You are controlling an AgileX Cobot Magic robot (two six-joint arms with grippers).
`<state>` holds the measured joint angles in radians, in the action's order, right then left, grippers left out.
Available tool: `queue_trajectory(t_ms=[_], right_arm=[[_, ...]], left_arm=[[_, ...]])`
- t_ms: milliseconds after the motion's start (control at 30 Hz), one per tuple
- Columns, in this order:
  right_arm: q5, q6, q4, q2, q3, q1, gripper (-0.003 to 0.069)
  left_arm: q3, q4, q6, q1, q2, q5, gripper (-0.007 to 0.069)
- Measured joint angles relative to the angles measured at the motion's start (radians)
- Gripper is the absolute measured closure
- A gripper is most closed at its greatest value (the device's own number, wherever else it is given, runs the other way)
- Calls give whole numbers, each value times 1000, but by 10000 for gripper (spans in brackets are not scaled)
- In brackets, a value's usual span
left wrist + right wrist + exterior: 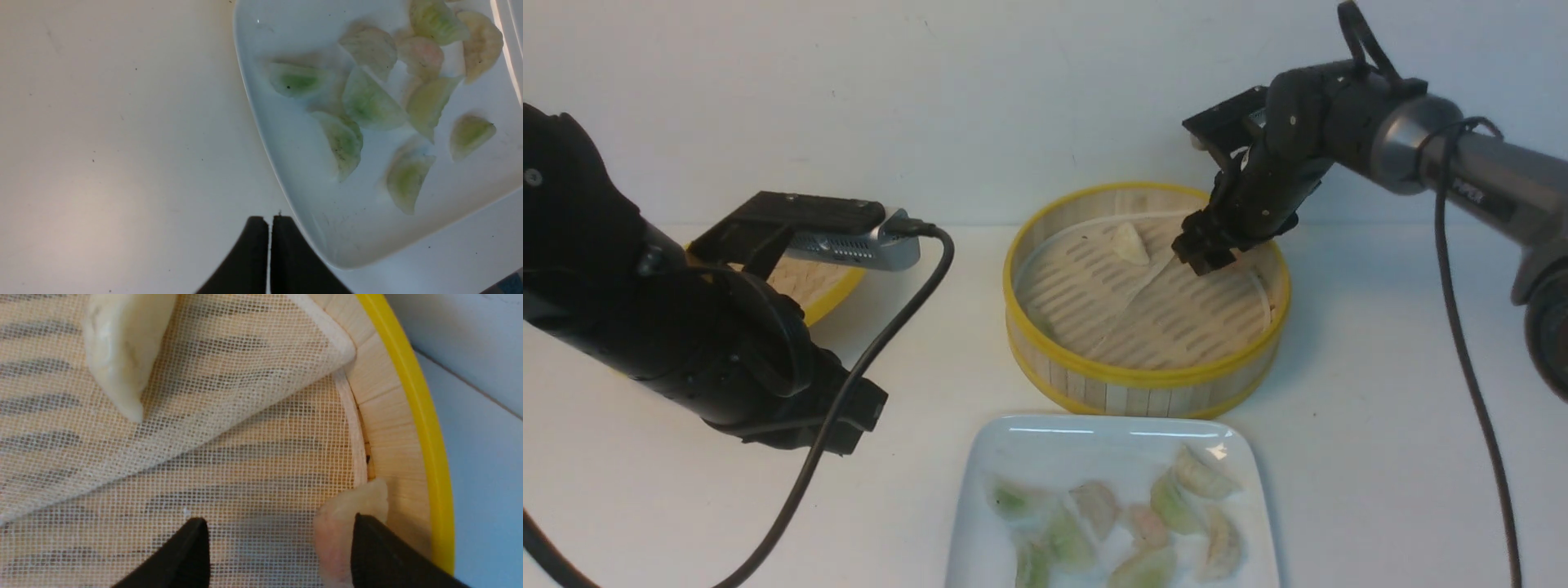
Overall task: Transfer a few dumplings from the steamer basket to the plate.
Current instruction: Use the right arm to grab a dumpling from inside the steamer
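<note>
Dumpling (pixel 1131 243) in basket (pixel 1147 379) apparently lies diagonally.

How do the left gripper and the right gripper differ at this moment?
The left gripper has its jaws shut together; the right gripper has its jaws wide open. The left one is over the table beside the plate; the right one is inside the steamer basket. Nothing is at the left jaws; a pinkish dumpling lies close by one right jaw. Both are black and hold nothing.
</note>
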<state>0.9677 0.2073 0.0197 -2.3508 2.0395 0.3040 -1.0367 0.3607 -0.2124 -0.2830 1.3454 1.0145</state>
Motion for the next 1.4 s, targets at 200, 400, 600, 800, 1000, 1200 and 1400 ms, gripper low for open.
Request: queue_trajectory(t_ms=[200, 400, 600, 800, 1000, 1200, 1400], right_arm=[[-7, -51, 130, -2, 0, 33, 228], [-10, -87, 166, -5, 0, 36, 228], [-7, -102, 119, -17, 4, 36, 228], [23, -32, -40, -5, 7, 36, 237], [70, 9, -133, 23, 18, 43, 249], [64, -78, -46, 48, 55, 43, 249], [20, -126, 5, 16, 58, 43, 249]], left_arm=[[0, 0, 0, 0, 0, 1, 631], [0, 1, -1, 0, 0, 1, 631], [0, 1, -1, 0, 0, 1, 631], [0, 1, -1, 0, 0, 1, 631], [0, 0, -2, 0, 0, 1, 631], [0, 0, -2, 0, 0, 1, 631], [0, 0, -4, 0, 0, 1, 631]])
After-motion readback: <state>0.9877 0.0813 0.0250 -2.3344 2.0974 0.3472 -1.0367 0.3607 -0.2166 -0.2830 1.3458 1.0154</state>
